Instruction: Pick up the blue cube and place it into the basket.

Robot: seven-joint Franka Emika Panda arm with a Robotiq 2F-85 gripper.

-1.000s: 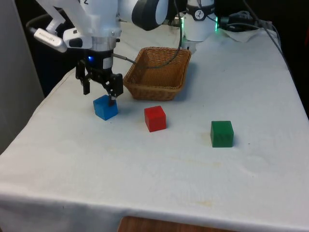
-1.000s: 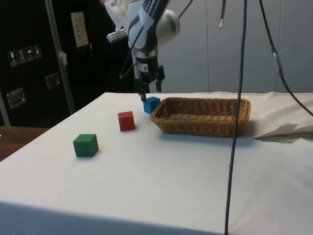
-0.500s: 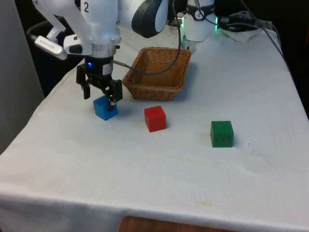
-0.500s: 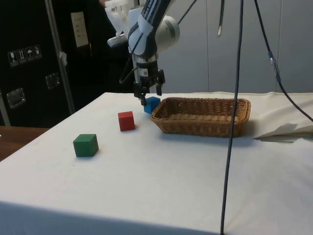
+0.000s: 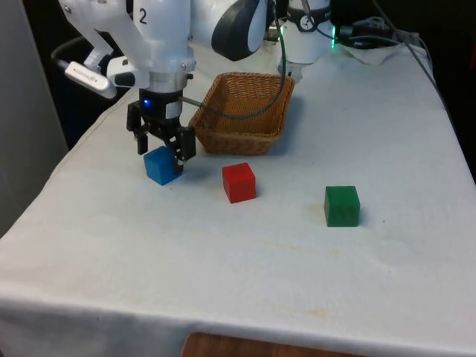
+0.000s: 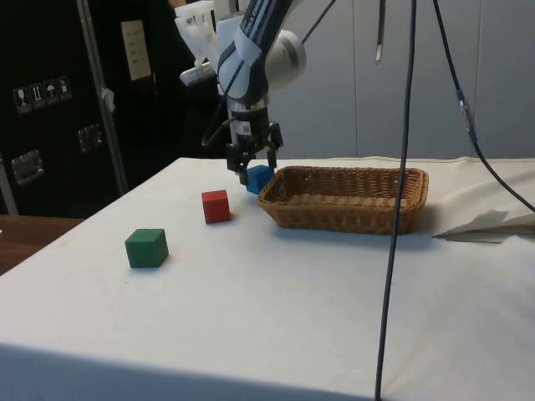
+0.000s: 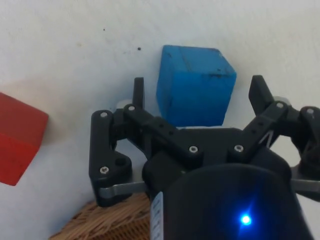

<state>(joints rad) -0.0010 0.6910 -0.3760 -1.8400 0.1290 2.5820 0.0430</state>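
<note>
Worktop cloth is lying white nearest the front camera. Next, a green cube is sitting toward the front view's right, well apart from the rest. A red cube is sitting farther back, near the middle. Beside it, toward the front view's left, the blue cube is resting on the cloth. The claw is hanging right over it, fingers spread wide on both sides, not touching. Behind them, the basket is standing near the blue cube.
</note>
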